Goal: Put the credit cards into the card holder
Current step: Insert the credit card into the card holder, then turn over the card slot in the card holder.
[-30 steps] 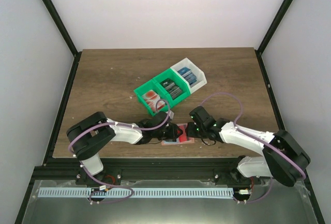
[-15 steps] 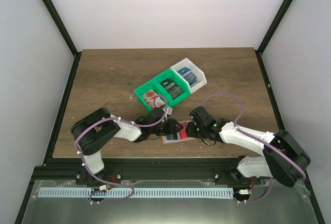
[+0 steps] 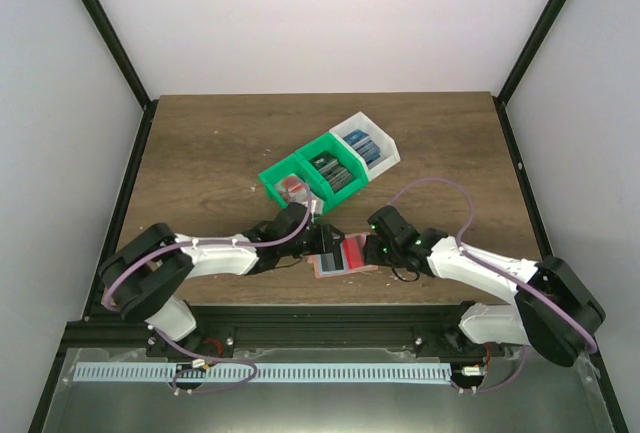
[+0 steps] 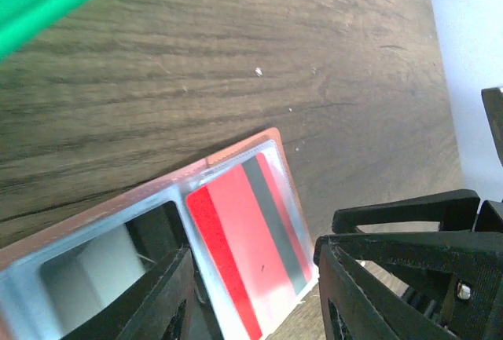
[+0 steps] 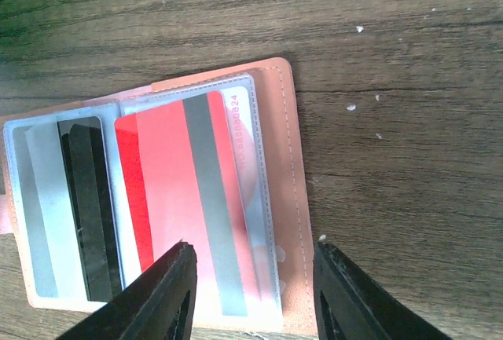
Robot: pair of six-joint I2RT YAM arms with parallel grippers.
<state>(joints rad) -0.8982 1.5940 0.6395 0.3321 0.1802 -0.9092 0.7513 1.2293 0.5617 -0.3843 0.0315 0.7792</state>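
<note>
Down at six o'clock on the brown wood-grain worktop (image 3: 220, 143), the flat salmon-orange leather-like card holder (image 5: 292, 222) lies folded open with its clear sleeves up. It sits at six o'clock from the row of green and white plastic bins (image 3: 330, 168). The left claw (image 4: 251, 277) reaches in from nine o'clock, fingers partly open, nothing between them. The right claw (image 5: 251, 265) comes from three o'clock, also parted, straddling the holder and gripping nothing.

The thin red plastic card with the grey stripe (image 5: 169, 199) lies on the right-hand sleeve, though whether it is fully inside I cannot tell. A dark card (image 5: 86, 214) sits in the left sleeve.

That red card looks light, stiff and slick, and lying flat it gives the fingers little to catch. I'd pinch its free short edge, or push on that edge. The holder itself looks soft and light and would likely skid, so pin its salmon border at three o'clock.
</note>
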